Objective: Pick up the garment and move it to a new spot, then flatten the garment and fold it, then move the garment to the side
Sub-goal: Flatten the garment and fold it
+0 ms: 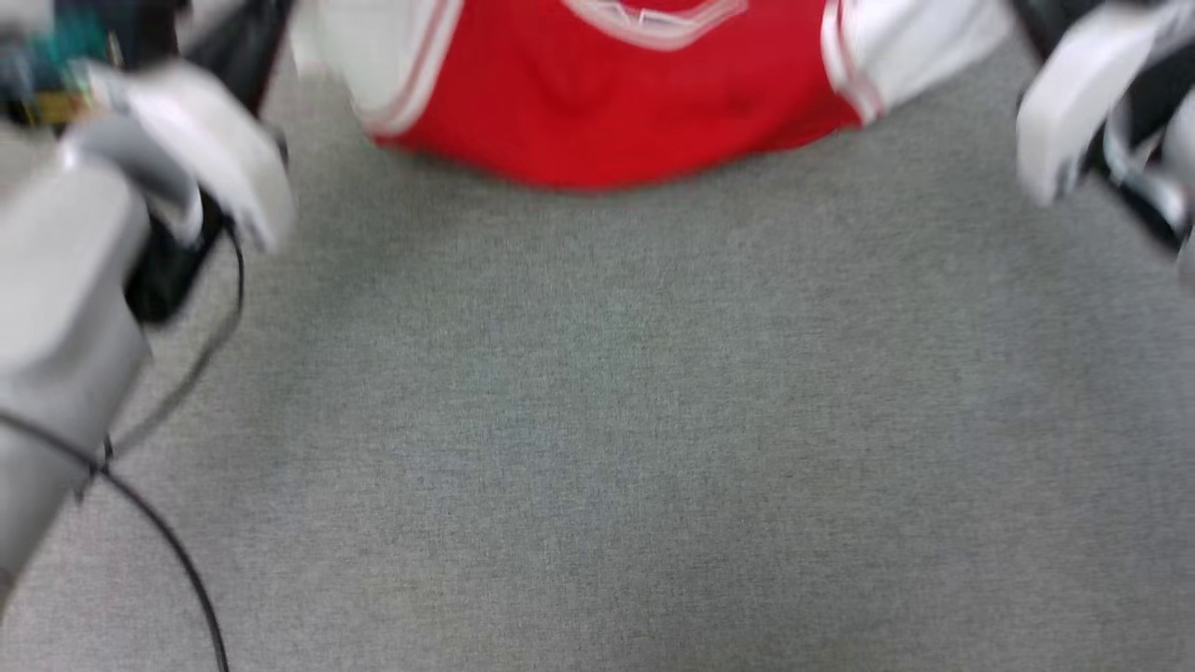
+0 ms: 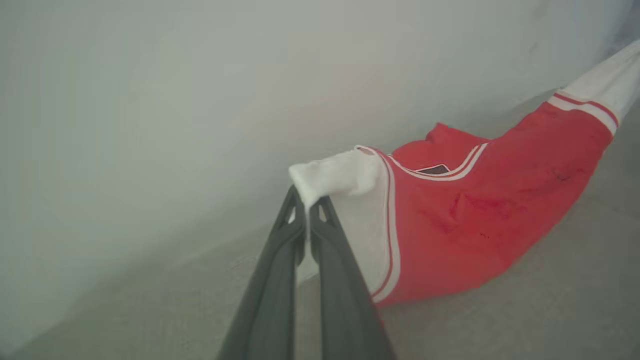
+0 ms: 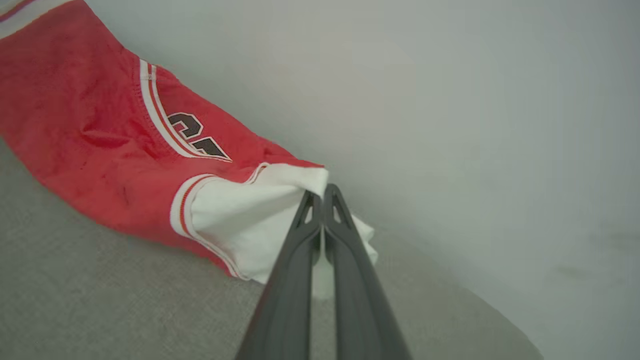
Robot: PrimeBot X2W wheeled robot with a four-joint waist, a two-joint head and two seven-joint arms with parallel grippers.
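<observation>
Garment [image 1: 616, 112] stretched between left claw [image 2: 307, 200] and right claw [image 3: 322, 192], sleeves [image 2: 345, 175] pinched

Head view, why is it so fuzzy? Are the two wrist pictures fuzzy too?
Head view: only the arms and shirt are smeared, because they're moving; the grey table is sharp. Left wrist view: sharp, the left gripper crisp on the shirt, soft even light, no glare. Right wrist view: sharp too, right gripper and dark lettering clear.

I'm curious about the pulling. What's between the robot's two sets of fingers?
The red T-shirt, spread between them: the left fingers pinch one white sleeve, the right fingers the other. The head view shows its red middle.
</observation>
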